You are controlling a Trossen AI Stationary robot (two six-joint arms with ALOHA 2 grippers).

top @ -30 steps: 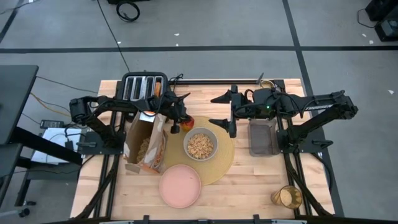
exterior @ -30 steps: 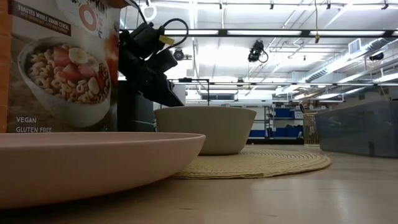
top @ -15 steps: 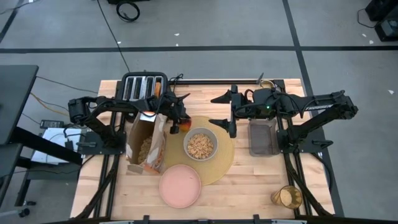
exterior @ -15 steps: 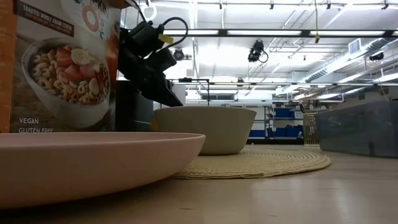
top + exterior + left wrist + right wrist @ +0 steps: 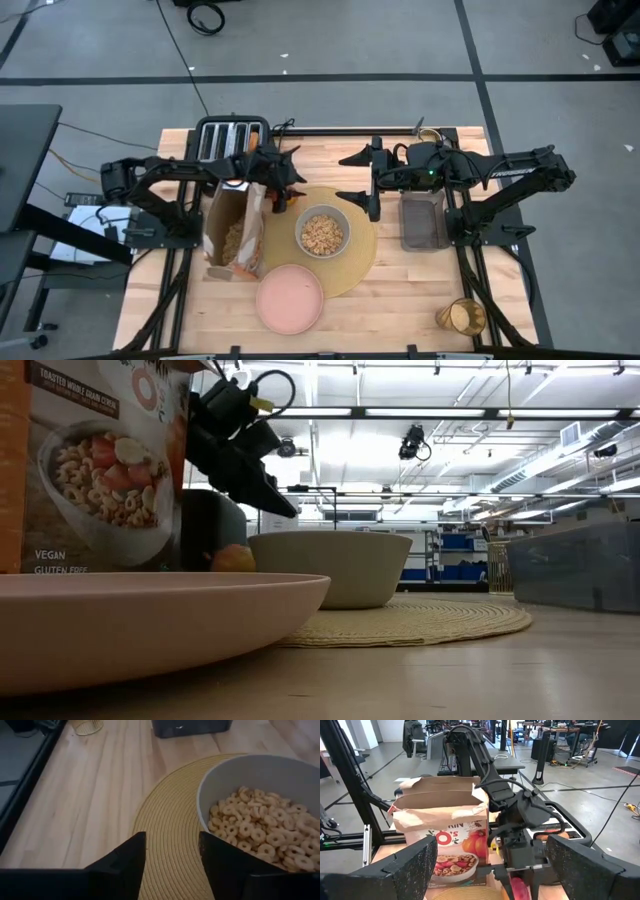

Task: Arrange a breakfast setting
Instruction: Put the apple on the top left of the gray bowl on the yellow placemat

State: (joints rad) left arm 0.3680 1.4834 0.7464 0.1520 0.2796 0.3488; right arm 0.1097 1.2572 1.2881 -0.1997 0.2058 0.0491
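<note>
A grey-green bowl (image 5: 322,231) filled with pale ring-shaped cereal sits in the middle of a large round tan placemat (image 5: 362,258) of woven fibre, near the centre of the wooden table (image 5: 400,300). From table height the bowl (image 5: 330,567) looks wide and matte, with the mat's ridged edge (image 5: 440,622) spreading out beneath it. A pink plate (image 5: 290,298), empty and smooth, lies at the mat's near-left edge, overlapping it. A red apple (image 5: 233,558) rests on the table just behind the bowl on its left side, partly hidden by the plate's rim. An amber tumbler (image 5: 462,317) stands well apart at the table's front right corner.

The left gripper (image 5: 275,192) hangs above the apple, beside the bowl's back left, its fingers (image 5: 125,865) spread and holding nothing. An opened cereal box (image 5: 236,232) stands upright left of the bowl, printed with a bowl of cereal and fruit. A black four-slot toaster (image 5: 229,138) sits at the back left of the table, with something orange-brown showing in one slot.

The right gripper (image 5: 368,185) waits above the mat's back right edge, its fingers (image 5: 410,865) wide apart and empty. A dark rectangular bin (image 5: 423,220) sits to the right of the mat
</note>
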